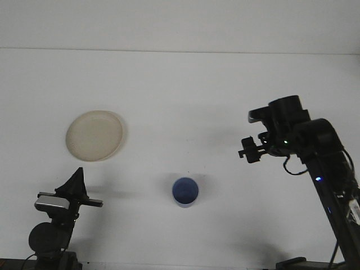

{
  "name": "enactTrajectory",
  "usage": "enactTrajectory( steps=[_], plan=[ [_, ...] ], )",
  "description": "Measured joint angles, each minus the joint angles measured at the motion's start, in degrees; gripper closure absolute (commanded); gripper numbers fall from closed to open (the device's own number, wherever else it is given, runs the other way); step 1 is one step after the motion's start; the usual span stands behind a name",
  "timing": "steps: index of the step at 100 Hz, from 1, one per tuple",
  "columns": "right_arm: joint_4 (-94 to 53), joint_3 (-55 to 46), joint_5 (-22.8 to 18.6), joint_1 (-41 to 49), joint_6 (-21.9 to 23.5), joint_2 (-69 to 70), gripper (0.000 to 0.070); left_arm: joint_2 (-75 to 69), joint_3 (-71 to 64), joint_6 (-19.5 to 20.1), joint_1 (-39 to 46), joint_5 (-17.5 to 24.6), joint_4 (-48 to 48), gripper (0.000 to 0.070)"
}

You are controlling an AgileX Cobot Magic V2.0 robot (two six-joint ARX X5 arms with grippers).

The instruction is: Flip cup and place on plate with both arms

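Observation:
A blue cup (185, 192) stands upright on the white table, mouth up, at the lower middle. The cream plate (94, 135) lies flat to the upper left of it, with nothing on it. My right gripper (249, 149) hangs above the table well to the right of the cup, open and holding nothing. My left gripper (77, 179) is low at the bottom left, below the plate, pointing up, shut on nothing.
The right arm (329, 180) rises from the bottom right corner. The left arm's base (49, 236) sits at the bottom left edge. The table's far edge meets a white wall along the top.

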Motion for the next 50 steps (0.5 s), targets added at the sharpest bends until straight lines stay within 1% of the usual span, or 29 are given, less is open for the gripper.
enactTrajectory(
  steps=[13,19,32,50],
  plan=[
    [6.0,-6.6,0.1,-4.9,0.0,-7.0,0.0269,0.0,0.0,0.0,0.0,0.0,0.0,0.0689],
    [9.7,-11.3,1.6,-6.4,0.0,-11.1,0.0269,0.0,0.0,0.0,0.0,0.0,0.0,0.0689],
    [18.8,-21.8,4.4,-7.4,0.2,-20.5,0.0268,0.0,0.0,0.0,0.0,0.0,0.0,0.0689],
    [31.1,-35.4,4.6,-7.4,0.7,-33.5,0.0266,0.0,0.0,0.0,0.0,0.0,0.0,0.0689]
  ],
)
